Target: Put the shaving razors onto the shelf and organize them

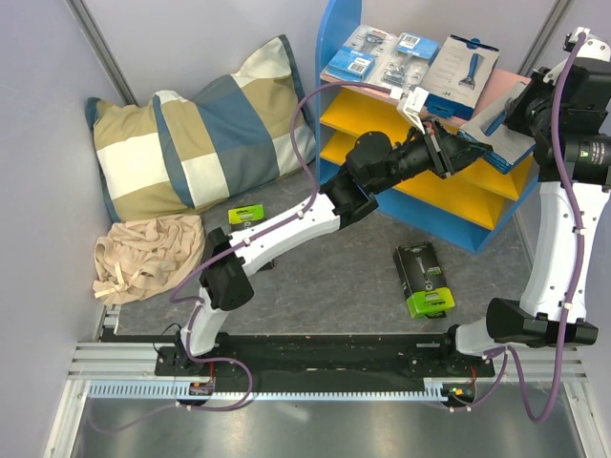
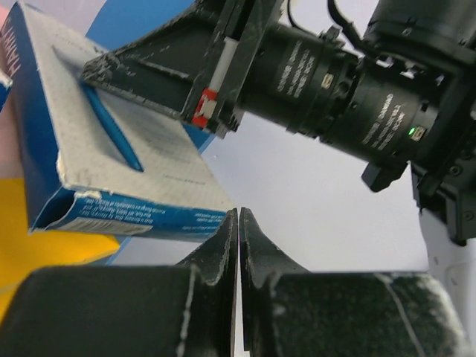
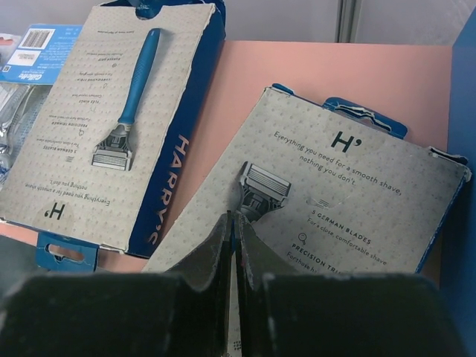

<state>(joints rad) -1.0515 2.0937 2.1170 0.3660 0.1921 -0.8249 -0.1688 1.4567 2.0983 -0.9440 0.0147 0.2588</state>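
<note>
Razor box (image 3: 357, 201) apparently touched by shut, empty right tool (image 3: 235, 222); left tool (image 2: 238, 219) pressed together, empty.

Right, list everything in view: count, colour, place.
blister packs: two, clear with blue cards, side by side on the shelf's pink top
white boxes: two, picturing blue razors; one flat on the pink top, one tilted at its right end
black-and-green boxes: two, on the table; one before the shelf, one near the pillow
shelf: one, blue sides, pink top, yellow lower boards, far right
pillow: one, checked blue, tan, cream, far left
cloth: one, beige, crumpled, left
table: one, grey
left gripper: shut, empty
right gripper: shut, empty, touching the tilted white box
</note>
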